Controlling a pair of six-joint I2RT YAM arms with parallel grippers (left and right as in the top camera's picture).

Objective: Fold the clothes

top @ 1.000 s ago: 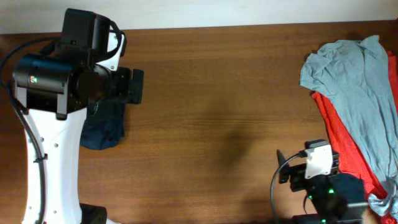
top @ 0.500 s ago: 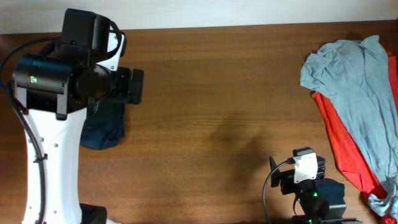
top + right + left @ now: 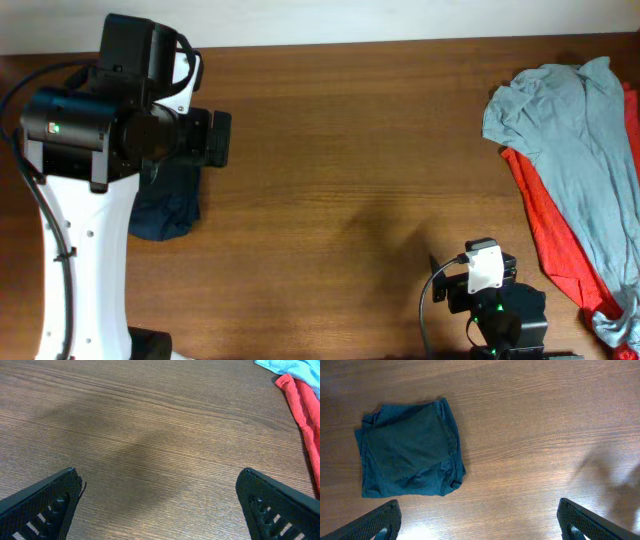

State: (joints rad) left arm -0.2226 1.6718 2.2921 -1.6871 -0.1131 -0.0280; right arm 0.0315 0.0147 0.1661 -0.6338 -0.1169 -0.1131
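Right gripper [image 3: 157,480] has moved down, spread wide, empty; left gripper [image 3: 479,505] likewise spread, seemingly unmoved.

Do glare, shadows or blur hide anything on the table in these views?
Overhead: sharp, even light, a faint shadow on the table. Left wrist: pale glare on the wood near the bottom edge; the dark blue garment reads clearly. Right wrist: a broad soft shadow on the wood; nothing hidden.

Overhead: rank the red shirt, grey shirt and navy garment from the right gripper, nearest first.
1. The red shirt, just right of the right gripper.
2. The grey shirt, right edge, overlying the red.
3. The navy garment, far left.
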